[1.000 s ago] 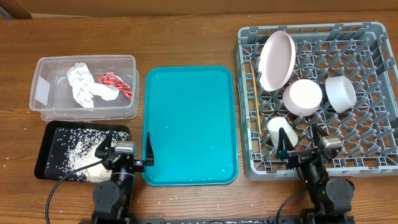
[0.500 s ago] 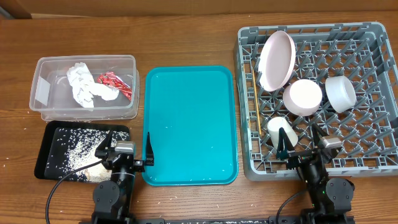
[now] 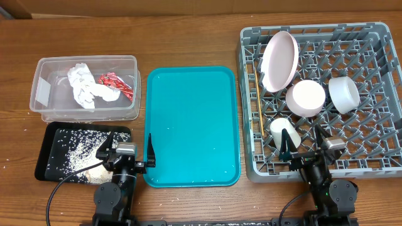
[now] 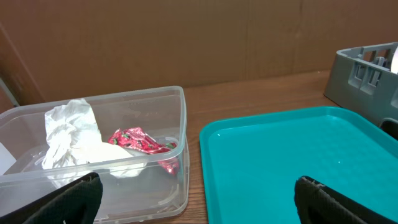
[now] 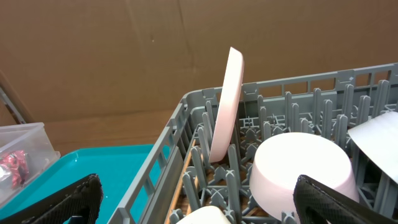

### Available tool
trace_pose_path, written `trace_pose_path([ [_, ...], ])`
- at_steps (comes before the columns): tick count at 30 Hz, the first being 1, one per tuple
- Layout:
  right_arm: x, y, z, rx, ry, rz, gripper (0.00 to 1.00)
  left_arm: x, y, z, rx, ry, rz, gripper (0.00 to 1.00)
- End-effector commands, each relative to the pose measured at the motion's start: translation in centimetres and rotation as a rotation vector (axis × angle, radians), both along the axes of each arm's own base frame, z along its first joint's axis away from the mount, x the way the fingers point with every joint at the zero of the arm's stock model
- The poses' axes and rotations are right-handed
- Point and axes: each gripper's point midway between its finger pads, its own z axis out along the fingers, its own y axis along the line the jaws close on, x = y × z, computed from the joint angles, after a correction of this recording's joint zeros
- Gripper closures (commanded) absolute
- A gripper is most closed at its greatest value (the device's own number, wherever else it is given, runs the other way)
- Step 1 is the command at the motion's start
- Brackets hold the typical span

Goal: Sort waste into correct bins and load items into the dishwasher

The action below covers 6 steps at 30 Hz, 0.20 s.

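Left gripper (image 3: 126,152): released, jaws spread wide and holding nothing; bottom left of the overhead frame, between the black tray and the teal tray.
Clear tub (image 3: 81,114): upper left, holding the crumpled napkin (image 3: 85,86) with the red wrapper (image 3: 115,85) just beside it.
Black tray (image 3: 41,164): directly below the tub, strewn with rice grains (image 3: 78,154).
Teal tray (image 3: 191,125): centre, between the bins and the rack.
Dish rack (image 3: 326,29): right side.
Chopsticks (image 3: 258,107): lying along the rack's left edge.
Plate (image 3: 279,59): on edge among the pegs, upper left of the rack.
Cup (image 3: 281,130): below the plate.
First bowl (image 3: 306,97): mid-rack.
Second bowl (image 3: 343,93): just right of the first.
Right gripper (image 3: 303,149): released, jaws wide apart and holding nothing; over the rack's lower edge, beside the cup.
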Motion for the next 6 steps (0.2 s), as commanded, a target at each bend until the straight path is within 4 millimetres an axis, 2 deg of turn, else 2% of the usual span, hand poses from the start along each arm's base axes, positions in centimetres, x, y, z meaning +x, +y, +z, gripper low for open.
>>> trace_pose_path([
  [1,0.0,0.07,-0.24,-0.003,-0.002,0.005,0.0,-0.02,0.06,0.11,0.018,-0.01,-0.001,0.0],
  [6,0.0,0.07,-0.24,-0.004,-0.002,0.005,0.0,-0.02,0.06,0.11,0.018,-0.01,-0.001,0.0],
])
